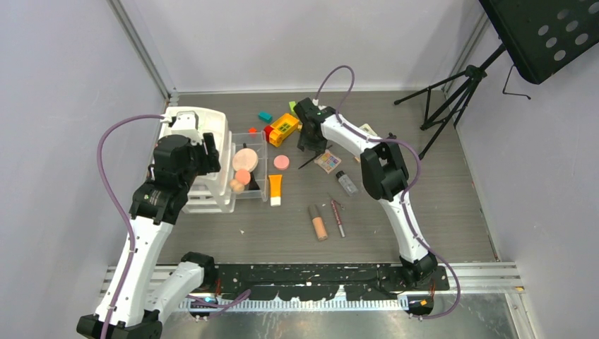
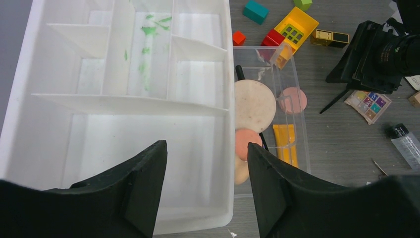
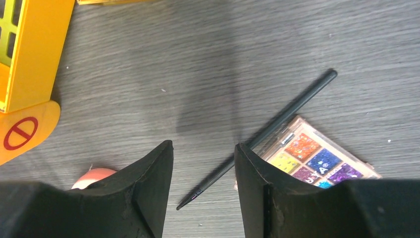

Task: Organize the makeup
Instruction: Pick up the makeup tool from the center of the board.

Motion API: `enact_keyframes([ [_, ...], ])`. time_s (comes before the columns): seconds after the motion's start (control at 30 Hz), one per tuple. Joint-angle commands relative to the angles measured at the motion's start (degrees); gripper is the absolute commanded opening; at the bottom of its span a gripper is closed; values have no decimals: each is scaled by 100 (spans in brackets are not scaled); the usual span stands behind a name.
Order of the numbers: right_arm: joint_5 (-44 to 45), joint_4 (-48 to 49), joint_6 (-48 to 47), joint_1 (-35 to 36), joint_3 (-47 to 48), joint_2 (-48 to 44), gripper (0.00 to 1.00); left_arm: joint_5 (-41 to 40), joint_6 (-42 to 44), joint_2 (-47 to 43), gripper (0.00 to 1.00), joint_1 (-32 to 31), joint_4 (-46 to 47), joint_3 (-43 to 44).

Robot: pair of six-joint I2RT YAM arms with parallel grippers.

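Note:
My left gripper [image 1: 209, 150] is open and empty above the white organizer [image 2: 227, 74], its fingertips [image 2: 159, 148] over the front compartment. Beside it a clear tray [image 1: 260, 141] holds a large peach compact [image 2: 254, 105] and an orange compact [image 2: 246, 141]. My right gripper [image 3: 204, 144] is open and empty, just above the tip of the black brush [image 3: 282, 116], which leans on an eyeshadow palette [image 3: 317, 158]. A pink compact [image 1: 282, 162], an orange tube with a white cap [image 1: 275, 189], a beige tube [image 1: 318, 222] and a red pencil [image 1: 338, 217] lie on the table. A gold-black lipstick [image 2: 329, 37] lies by the toy.
A yellow-and-red toy brick [image 1: 282, 128] sits left of the right gripper, with teal [image 1: 265, 116], red [image 1: 252, 131] and green [image 1: 292, 107] blocks near it. A small clear bottle with a black cap [image 1: 347, 182] lies right of the palette. A black tripod [image 1: 452, 99] stands at the back right.

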Motion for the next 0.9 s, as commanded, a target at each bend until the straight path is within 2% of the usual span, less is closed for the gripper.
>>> enact_keyframes([
  [0.0, 112, 24, 76, 44, 144, -67, 54, 30, 75, -87, 63, -17, 172, 39],
  [0.13, 171, -132, 50, 45, 52, -111, 54, 38, 74, -82, 63, -17, 173, 39],
  [0.53, 429, 12, 36, 80, -1244, -906, 53, 54, 74, -60, 63, -17, 175, 38],
  [0.73, 601, -162, -128, 67, -1068, -675, 53, 74, 74, -51, 63, -19, 176, 33],
  [0.87, 753, -560, -301, 46, -697, -295, 46, 65, 74, -65, 63, -17, 176, 28],
])
